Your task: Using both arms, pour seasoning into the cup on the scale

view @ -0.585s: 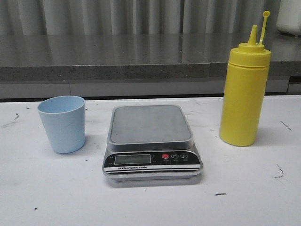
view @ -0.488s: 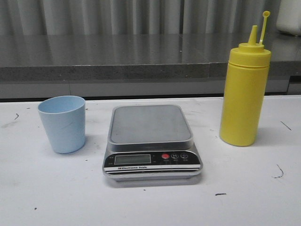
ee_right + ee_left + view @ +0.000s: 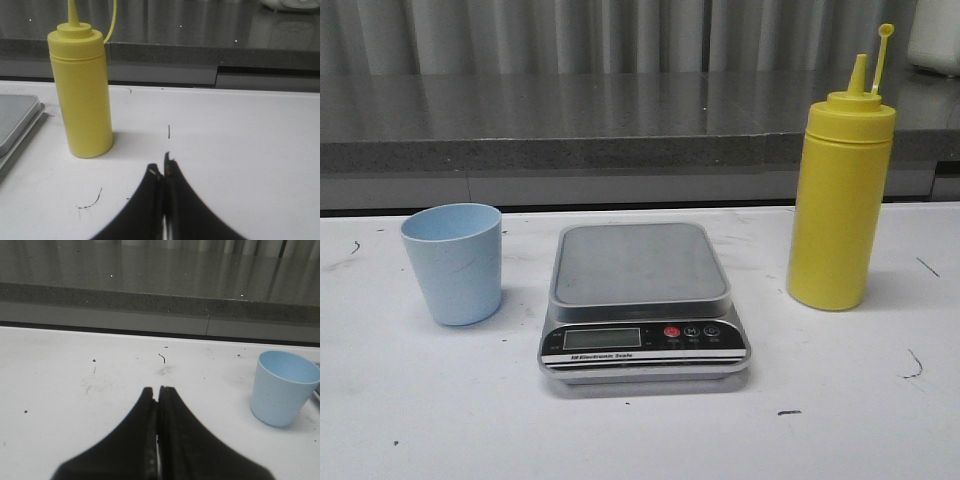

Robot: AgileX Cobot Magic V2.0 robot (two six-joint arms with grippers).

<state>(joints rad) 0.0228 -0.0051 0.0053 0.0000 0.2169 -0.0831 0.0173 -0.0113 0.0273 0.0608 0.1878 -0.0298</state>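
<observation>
The pale blue cup (image 3: 452, 262) stands upright on the white table, left of the silver scale (image 3: 641, 298), whose platform is bare. The yellow seasoning bottle (image 3: 840, 198) stands upright right of the scale, its cap off the nozzle on its tether. No gripper shows in the front view. In the left wrist view my left gripper (image 3: 156, 390) is shut and empty over the table, apart from the cup (image 3: 283, 388). In the right wrist view my right gripper (image 3: 161, 167) is shut and empty, apart from the bottle (image 3: 83, 95); a corner of the scale (image 3: 15, 122) shows beside it.
A dark grey stone ledge (image 3: 570, 125) runs along the back of the table. A white object (image 3: 935, 35) sits on it at the far right. Small black marks (image 3: 913, 365) dot the white table top.
</observation>
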